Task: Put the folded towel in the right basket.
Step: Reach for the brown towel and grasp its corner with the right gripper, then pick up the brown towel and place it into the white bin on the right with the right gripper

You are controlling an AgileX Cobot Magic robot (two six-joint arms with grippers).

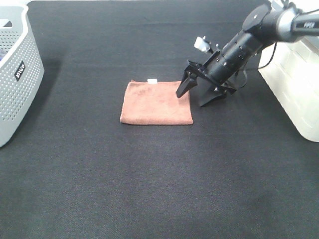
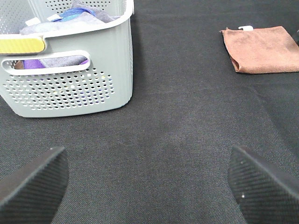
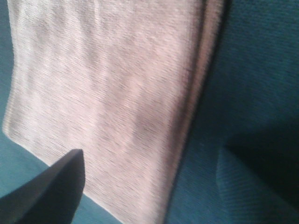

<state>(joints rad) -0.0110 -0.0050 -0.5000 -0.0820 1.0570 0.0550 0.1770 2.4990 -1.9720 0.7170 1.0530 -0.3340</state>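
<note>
Towel (image 1: 154, 103) lies flat on black table (image 1: 149, 189), well apart from white basket (image 1: 294, 84). Our right gripper (image 1: 191, 99) is wide open and empty, jaws straddling towel's basket-side edge. We lower, pinch all folded layers, lift clear. Left gripper (image 2: 147, 184) is wide open, empty.

The towel (image 1: 156, 102) lies at the middle of the table (image 1: 149, 189), between the left basket (image 1: 17, 74), with clothes (image 2: 79, 16) in it, and the right basket (image 1: 294, 94), the right gripper (image 1: 192, 98) astride its right edge.
</note>
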